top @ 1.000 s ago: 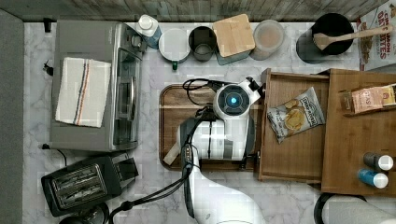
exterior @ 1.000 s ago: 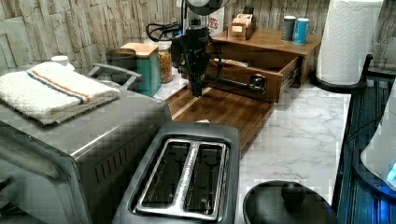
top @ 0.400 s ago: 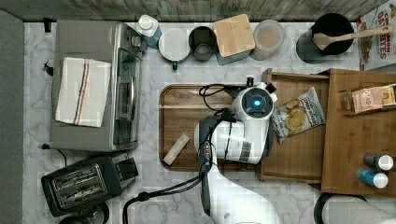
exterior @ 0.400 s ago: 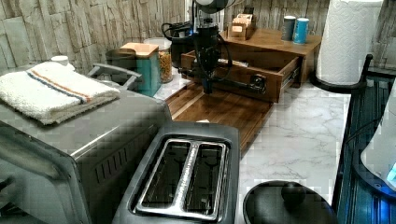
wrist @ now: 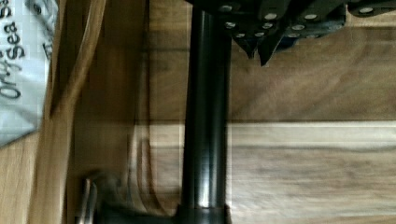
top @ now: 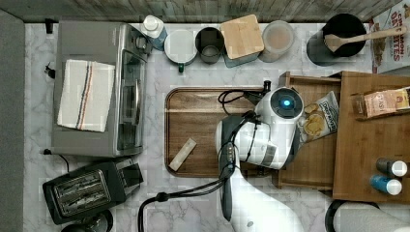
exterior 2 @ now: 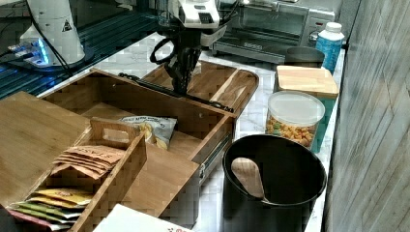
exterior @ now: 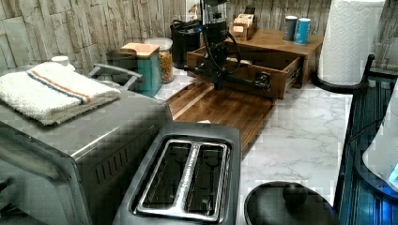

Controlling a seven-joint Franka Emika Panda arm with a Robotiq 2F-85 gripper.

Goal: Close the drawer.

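Note:
The drawer (top: 314, 159) stands pulled out of the cabinet toward the top view's left, with a chip bag (top: 316, 121) lying in it. A black bar handle (wrist: 205, 116) runs along its front panel (exterior: 244, 77). My gripper (wrist: 260, 52) is shut, with nothing between the fingertips, and sits right beside that handle on the side away from the chip bag (wrist: 18, 70). In the left view the gripper (exterior: 218, 84) points down at the drawer front. In the right view the gripper (exterior 2: 181, 87) hangs just outside the drawer's front wall (exterior 2: 159, 104).
A darker wooden tray (top: 193, 130) with a small wooden block (top: 183, 154) lies against the drawer front. The cabinet top (top: 367, 154) carries bottles and a tea box. Canisters, a toaster oven (top: 96, 87), a toaster (top: 82, 193) and a black pot (exterior 2: 275, 179) stand around.
My arm swung from over the tray toward the top view's right, up to the drawer front. The drawer appears to have slid a little into the cabinet.

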